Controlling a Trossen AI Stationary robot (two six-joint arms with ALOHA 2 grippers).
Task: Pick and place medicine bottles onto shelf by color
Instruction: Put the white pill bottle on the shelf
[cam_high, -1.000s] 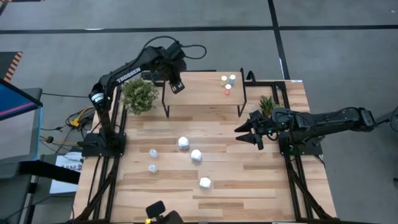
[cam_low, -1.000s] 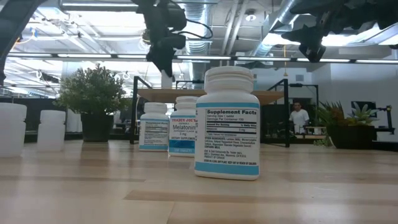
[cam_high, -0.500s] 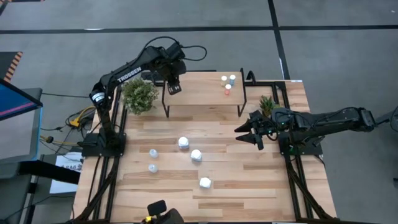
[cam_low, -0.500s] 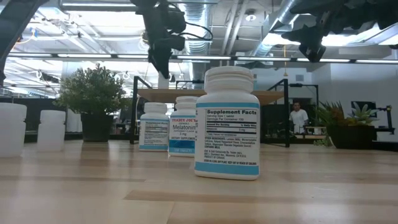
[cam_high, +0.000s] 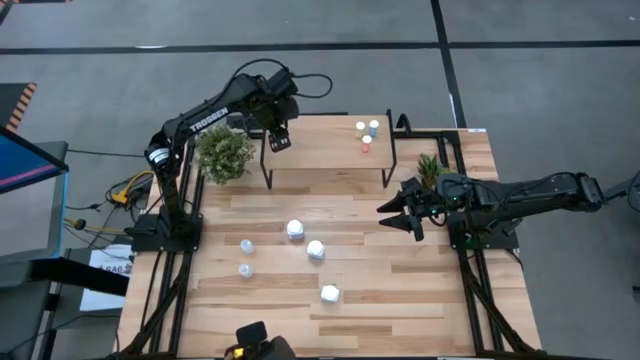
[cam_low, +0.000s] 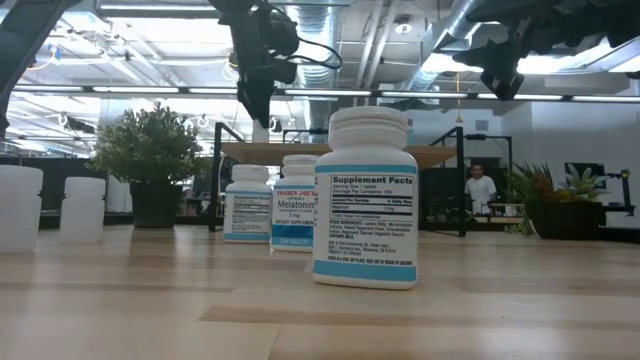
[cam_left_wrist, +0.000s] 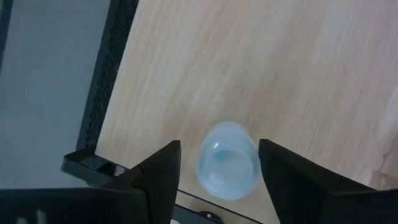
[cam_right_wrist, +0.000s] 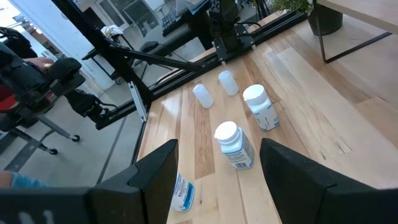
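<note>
My left gripper (cam_high: 278, 140) is open over the left end of the shelf (cam_high: 325, 145). In the left wrist view its fingers stand on either side of a pale-blue bottle (cam_left_wrist: 227, 160). The bottle stands upright on the shelf board (cam_left_wrist: 249, 62), near its edge. Three tiny bottles (cam_high: 366, 133) stand at the shelf's right end. Three white bottles (cam_high: 314, 249) and two pale-blue bottles (cam_high: 246, 256) stand on the table. My right gripper (cam_high: 400, 215) is open and empty, above the table's right side.
A bushy potted plant (cam_high: 222, 152) stands just left of the shelf. A small plant (cam_high: 430, 165) stands at the table's right edge, near my right arm. In the low view the white bottles (cam_low: 365, 195) stand in front of the shelf (cam_low: 440, 153). A person shows in the room beyond.
My left gripper has shifted slightly toward the table's left edge above the shelf's left end.
</note>
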